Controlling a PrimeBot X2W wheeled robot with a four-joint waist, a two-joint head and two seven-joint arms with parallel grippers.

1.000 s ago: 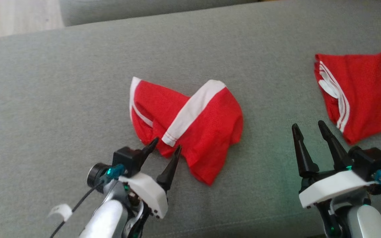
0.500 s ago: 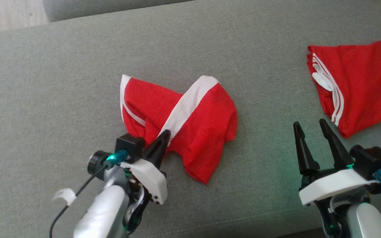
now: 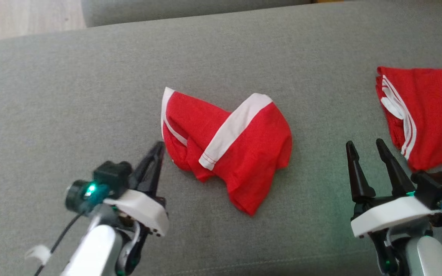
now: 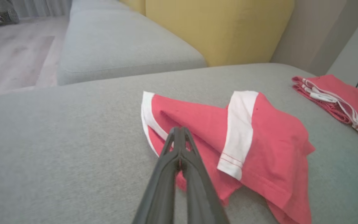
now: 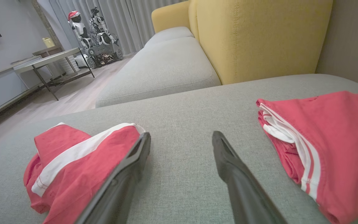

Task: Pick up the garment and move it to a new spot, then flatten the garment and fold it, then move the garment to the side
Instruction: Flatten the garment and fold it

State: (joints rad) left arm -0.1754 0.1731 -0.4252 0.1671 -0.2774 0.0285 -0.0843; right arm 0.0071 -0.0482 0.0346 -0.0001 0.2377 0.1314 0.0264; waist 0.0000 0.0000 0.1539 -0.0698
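The garment (image 3: 244,153) is a crumpled red piece with white bands, lying on the middle of the grey cushion (image 3: 71,96). My left gripper (image 3: 160,146) is shut, its tips just left of the garment's lower left edge, and I see no cloth between the fingers. From the left wrist the shut fingers (image 4: 179,146) point at the garment (image 4: 269,137), with its left white edge behind their tips. My right gripper (image 3: 365,145) stands open at the lower right, apart from it. Between its spread fingers (image 5: 238,174) lies bare cushion, with the garment (image 5: 82,161) off to the left.
A second red garment (image 3: 428,111) with white stripes lies folded at the cushion's right edge, close beside my right gripper. A yellow backrest (image 4: 216,28) and another grey seat (image 4: 120,46) stand beyond. Wooden floor (image 3: 21,19) shows at the upper left.
My left gripper went from open to shut at the garment's lower left edge, then drew back left. The garment kept its shape. The camera shifted. The right arm stayed put.
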